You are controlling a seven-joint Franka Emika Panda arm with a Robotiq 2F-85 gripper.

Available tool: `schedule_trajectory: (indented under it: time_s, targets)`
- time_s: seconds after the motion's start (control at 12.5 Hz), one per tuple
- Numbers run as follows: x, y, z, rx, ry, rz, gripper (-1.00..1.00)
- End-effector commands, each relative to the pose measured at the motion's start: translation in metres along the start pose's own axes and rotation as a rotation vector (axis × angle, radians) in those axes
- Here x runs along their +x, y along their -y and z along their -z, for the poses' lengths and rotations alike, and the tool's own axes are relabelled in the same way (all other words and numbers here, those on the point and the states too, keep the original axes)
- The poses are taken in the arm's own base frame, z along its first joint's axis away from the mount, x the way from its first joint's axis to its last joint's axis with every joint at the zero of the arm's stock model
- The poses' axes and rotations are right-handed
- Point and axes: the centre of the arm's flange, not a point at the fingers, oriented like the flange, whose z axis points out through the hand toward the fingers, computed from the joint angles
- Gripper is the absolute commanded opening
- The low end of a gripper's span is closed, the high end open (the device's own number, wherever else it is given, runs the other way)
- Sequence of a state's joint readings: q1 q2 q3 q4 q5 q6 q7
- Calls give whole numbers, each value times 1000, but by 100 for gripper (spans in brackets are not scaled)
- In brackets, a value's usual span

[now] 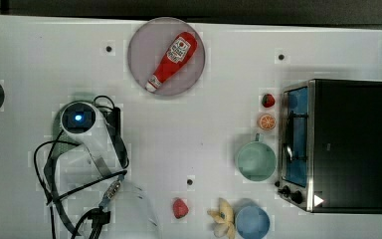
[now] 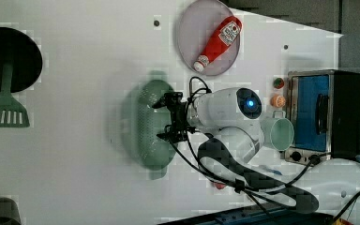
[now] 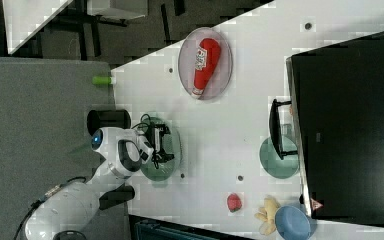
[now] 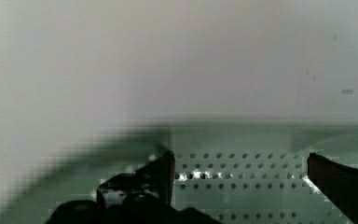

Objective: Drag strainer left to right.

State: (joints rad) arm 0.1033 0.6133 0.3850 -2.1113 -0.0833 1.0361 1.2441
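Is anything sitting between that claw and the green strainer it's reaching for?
Nothing visible. The open gripper hangs right over the strainer, its fingers spread above the perforated middle with no object between them.

Pale mint-green oblong plastic strainer [image 2: 145, 124], rounded ends, finely perforated centre. Lies flat, open side up, directly under the gripper [image 2: 161, 121]; its wide-spread fingers [image 4: 161, 175] hang over the perforated floor [image 4: 242, 172].

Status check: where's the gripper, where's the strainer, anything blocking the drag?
Gripper open, down over the strainer, nothing gripped. Strainer sits flat at the top view's left. Mint cup and toaster oven stand at the top view's right, along the drag path.
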Motion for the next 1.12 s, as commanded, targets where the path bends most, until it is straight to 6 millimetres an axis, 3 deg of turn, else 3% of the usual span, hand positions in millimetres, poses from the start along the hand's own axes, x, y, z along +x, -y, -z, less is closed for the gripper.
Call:
schedule_trajectory:
  time_s: [0.08, 0.32, 0.72, 1.12]
  targets:
    - [-9, -6, 9, 24, -1, -19, 100]
    - [28, -3, 17, 47, -34, -69, 100]
    - [93, -18, 30, 44, -93, -111, 100]
    - [169, -19, 41, 49, -131, -96, 100]
